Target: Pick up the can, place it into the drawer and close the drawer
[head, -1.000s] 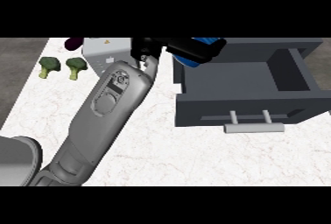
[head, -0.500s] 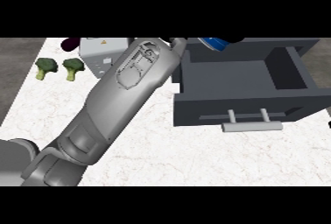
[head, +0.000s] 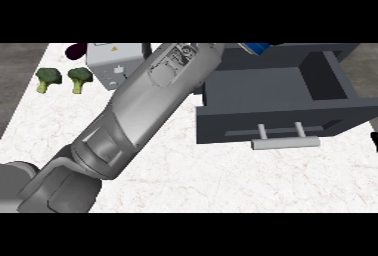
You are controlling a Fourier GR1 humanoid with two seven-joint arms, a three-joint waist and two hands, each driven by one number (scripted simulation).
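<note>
White marble worktop point(head: 221, 185) filled the frame you were looking down on, with grey floor showing along its left side. At right of centre stood the grey drawer point(head: 273, 122), pulled open, its pale bar handle point(head: 286, 142) facing the lower edge and its inside bare as far as you could see. The robot's left forearm point(head: 140, 110) ran as a grey diagonal from the lower left corner to the upper middle of the frame, where it met the upper edge just left of the drawer's rear corner. The left hand itself lay beyond that edge, so you could not tell how far it was open or whether it had hold of anything. The can point(head: 260, 48), blue, showed only as a sliver at the upper edge, right above the drawer's back wall and just right of the forearm's end. At upper left lay two broccoli florets point(head: 48, 77), side by side, near a pale box point(head: 111, 62) partly hidden by the forearm, and a dark purple object point(head: 74, 50) above them. The right hand point(head: 373, 137) was only a black sliver at the right edge, too little to judge.
</note>
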